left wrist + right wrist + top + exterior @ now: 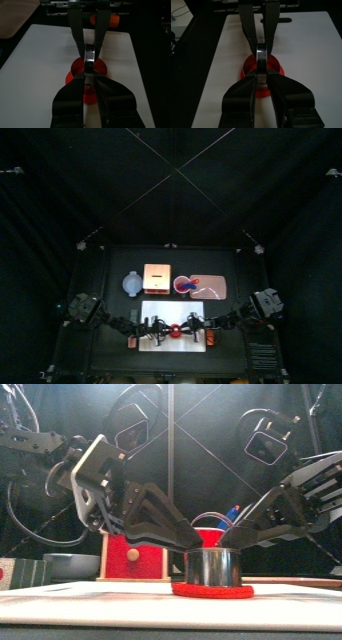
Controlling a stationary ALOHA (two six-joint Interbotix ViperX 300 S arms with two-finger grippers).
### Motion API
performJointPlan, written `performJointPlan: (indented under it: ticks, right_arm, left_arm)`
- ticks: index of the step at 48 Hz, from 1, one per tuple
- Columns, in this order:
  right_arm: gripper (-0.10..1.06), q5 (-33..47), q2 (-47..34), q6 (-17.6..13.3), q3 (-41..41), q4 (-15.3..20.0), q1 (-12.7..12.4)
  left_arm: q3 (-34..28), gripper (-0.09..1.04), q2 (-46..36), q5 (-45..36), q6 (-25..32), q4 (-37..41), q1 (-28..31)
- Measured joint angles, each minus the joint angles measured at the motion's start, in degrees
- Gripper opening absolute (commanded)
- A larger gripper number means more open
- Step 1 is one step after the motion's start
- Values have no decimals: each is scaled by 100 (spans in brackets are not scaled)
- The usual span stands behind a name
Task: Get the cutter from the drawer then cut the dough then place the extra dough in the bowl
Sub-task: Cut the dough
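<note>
While left gripper [89,75] and right gripper [260,75] both pinch the cutter [214,568] atop the dough [214,592], I see wooden box [134,556], red cup [210,536], bowl [74,565] behind.

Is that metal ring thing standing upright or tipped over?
Upright: the metal cutter stands level on the red dough, its walls vertical.

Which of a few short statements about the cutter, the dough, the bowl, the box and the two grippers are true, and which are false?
1. The metal cutter stands on the red dough. True.
2. The dough lies in the bowl. False: it lies on the white cutting board; the blue-grey bowl stands behind the board.
3. The left gripper and the right gripper both meet at the cutter. True.
4. The box stands on the board. False: the wooden box stands behind the board.
</note>
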State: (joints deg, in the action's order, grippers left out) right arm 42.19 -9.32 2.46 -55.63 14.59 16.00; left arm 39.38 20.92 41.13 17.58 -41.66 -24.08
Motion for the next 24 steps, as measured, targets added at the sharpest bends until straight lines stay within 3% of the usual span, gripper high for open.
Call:
performJointPlan:
  ticks: [15, 24]
  right_arm:
    - [36, -79, -105, 0, 35, -9, 0]
    - [34, -79, -132, 0, 62, 0, 0]
  left_arm:
    - [-9, 49, 185, -35, -9, 0, -9]
    - [0, 49, 193, -35, -9, 9, -18]
